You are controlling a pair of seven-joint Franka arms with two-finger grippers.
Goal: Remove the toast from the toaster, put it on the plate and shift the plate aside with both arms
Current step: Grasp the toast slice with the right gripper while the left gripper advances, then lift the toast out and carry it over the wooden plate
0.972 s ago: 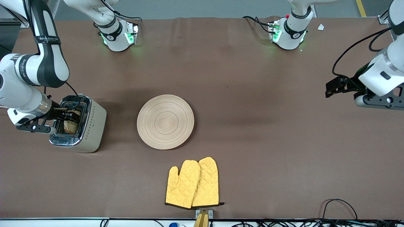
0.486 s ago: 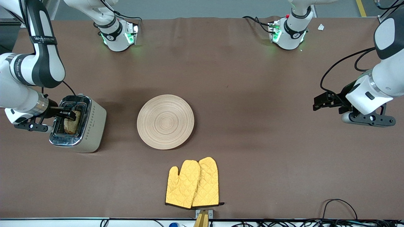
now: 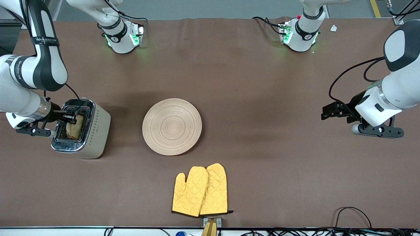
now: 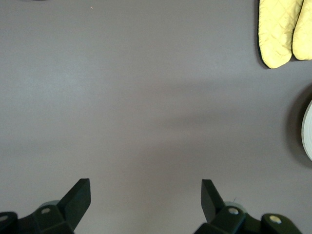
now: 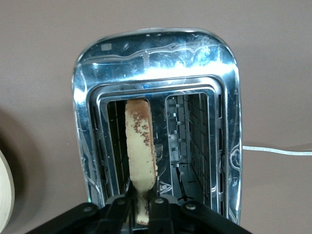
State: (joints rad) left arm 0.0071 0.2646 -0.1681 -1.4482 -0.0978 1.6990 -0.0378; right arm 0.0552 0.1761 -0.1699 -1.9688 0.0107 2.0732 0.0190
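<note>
The toast (image 3: 74,127) stands on edge in one slot of the silver toaster (image 3: 95,137) at the right arm's end of the table. My right gripper (image 3: 70,118) is over the toaster, shut on the toast's upper edge; the right wrist view shows the toast (image 5: 140,141) pinched in the gripper (image 5: 141,208). The round beige wooden plate (image 3: 172,126) lies empty mid-table. My left gripper (image 3: 328,110) is open and empty over bare table toward the left arm's end; it also shows in the left wrist view (image 4: 145,187).
Two yellow quilted mitts (image 3: 200,190) lie nearer to the front camera than the plate, and they show in the left wrist view (image 4: 282,29). The toaster's second slot (image 5: 192,141) is empty. Cables run along the table's front edge.
My left arm has swung in and come lower, moving its gripper toward the plate. My right gripper has stayed at the toaster slot with the toast, shifting only slightly.
</note>
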